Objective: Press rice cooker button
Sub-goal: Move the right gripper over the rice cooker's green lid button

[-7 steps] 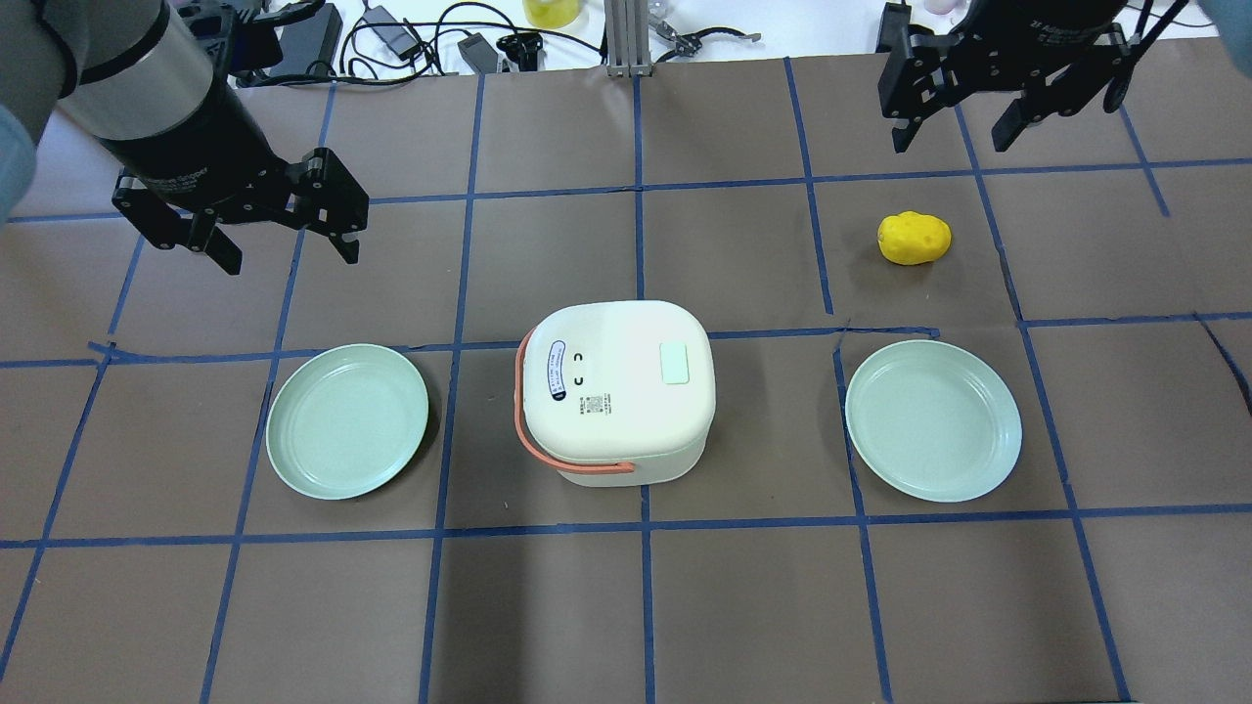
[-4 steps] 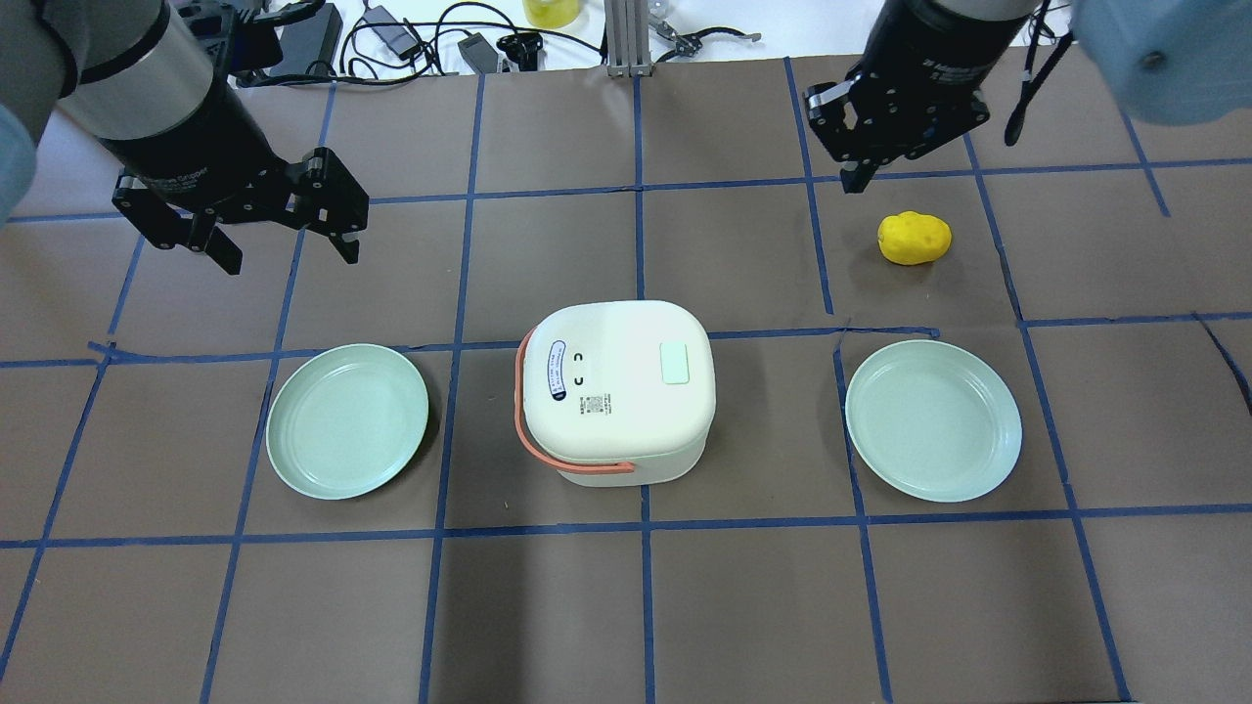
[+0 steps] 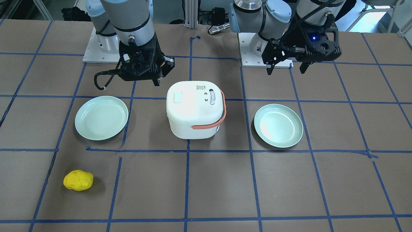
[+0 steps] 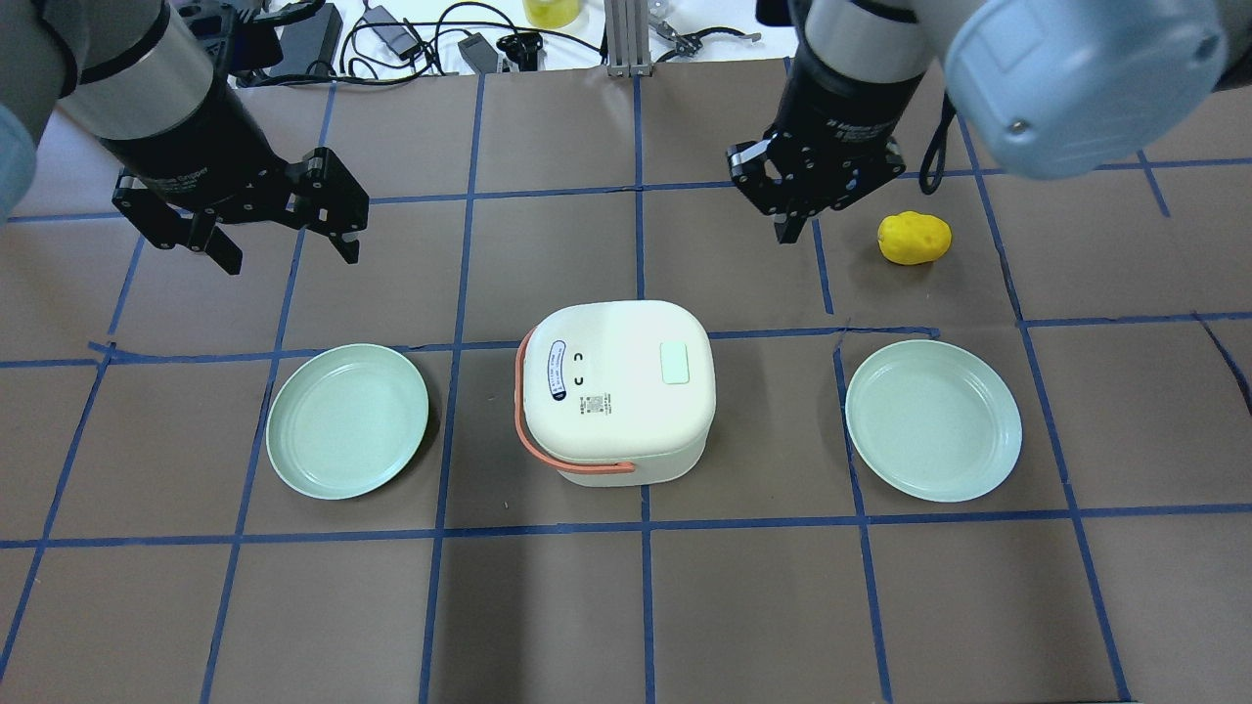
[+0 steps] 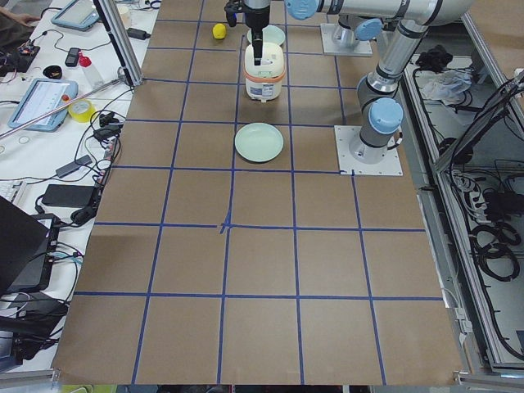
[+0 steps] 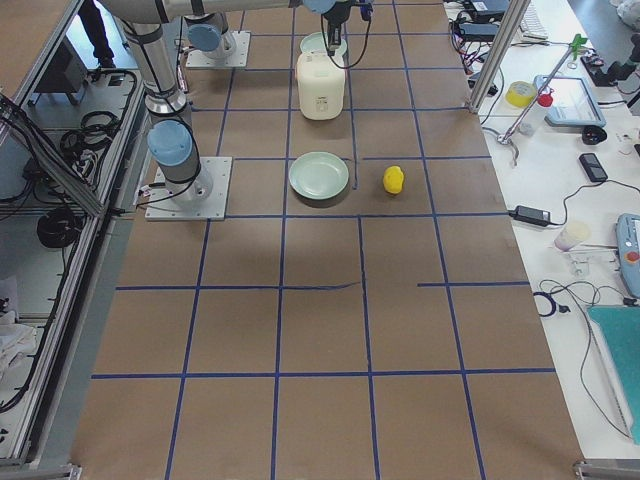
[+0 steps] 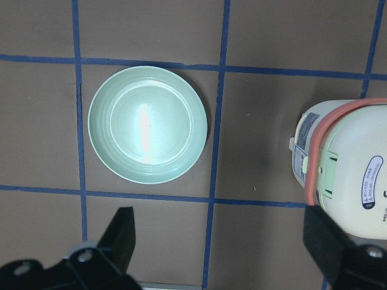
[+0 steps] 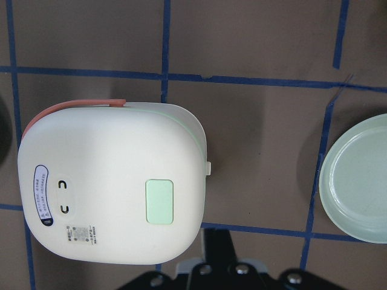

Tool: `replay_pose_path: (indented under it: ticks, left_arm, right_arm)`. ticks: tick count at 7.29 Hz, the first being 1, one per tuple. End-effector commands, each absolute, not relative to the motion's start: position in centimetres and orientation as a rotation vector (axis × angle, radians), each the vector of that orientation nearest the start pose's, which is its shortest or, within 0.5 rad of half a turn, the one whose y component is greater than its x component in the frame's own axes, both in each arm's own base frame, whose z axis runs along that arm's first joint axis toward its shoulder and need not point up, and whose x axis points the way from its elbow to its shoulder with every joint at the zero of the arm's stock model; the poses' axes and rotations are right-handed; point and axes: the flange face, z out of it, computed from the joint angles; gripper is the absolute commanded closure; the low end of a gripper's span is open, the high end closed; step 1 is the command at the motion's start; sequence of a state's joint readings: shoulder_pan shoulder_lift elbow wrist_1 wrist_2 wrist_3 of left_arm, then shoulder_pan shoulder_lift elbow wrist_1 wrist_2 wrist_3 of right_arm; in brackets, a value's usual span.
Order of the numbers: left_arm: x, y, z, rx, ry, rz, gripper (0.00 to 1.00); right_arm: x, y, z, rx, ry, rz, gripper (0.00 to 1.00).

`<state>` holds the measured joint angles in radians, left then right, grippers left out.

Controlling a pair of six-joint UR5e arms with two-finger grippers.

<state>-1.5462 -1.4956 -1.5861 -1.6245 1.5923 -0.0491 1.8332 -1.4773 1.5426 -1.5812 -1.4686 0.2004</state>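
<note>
White rice cooker [image 4: 614, 391] sits mid-table between left green plate [image 4: 347, 420] and right green plate [image 4: 933, 420], lid down. Its pale green button [image 4: 676, 363] is on top, on the right-plate side. Right gripper [image 4: 786, 233] is clenched on nothing and hangs high above the table near the cooker's button side, clear of the button. Left gripper [image 4: 289, 252] is spread wide and empty, beyond the left plate.

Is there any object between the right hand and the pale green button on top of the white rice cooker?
Nothing visible does. Only bare brown table shows between the right hand and the pale green rectangular button on the lid of the white rice cooker. The yellow lumpy object lies off to the side, outside that path.
</note>
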Motion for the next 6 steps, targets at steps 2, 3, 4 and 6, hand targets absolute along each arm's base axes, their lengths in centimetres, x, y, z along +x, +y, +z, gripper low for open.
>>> replay_pose_path:
  ticks: [2, 3, 4, 6]
  left_arm:
    - [-12.0, -46.3, 51.1, -0.117, 3.118, -0.010, 0.00]
    - [-12.0, -46.3, 51.1, -0.115, 3.118, -0.010, 0.00]
    - [-12.0, -46.3, 51.1, -0.115, 3.118, -0.010, 0.00]
    - [-12.0, -46.3, 51.1, -0.117, 3.118, -0.010, 0.00]
  right_arm:
    - [31.8, -44.5, 40.4, -0.119, 3.064, 0.138, 1.00]
    - [32.2, -43.9, 39.0, -0.136, 3.068, 0.158, 1.00]
    - [32.4, -44.0, 38.2, -0.141, 3.065, 0.148, 1.00]
    - [32.4, -44.0, 37.4, -0.145, 3.067, 0.161, 1.00]
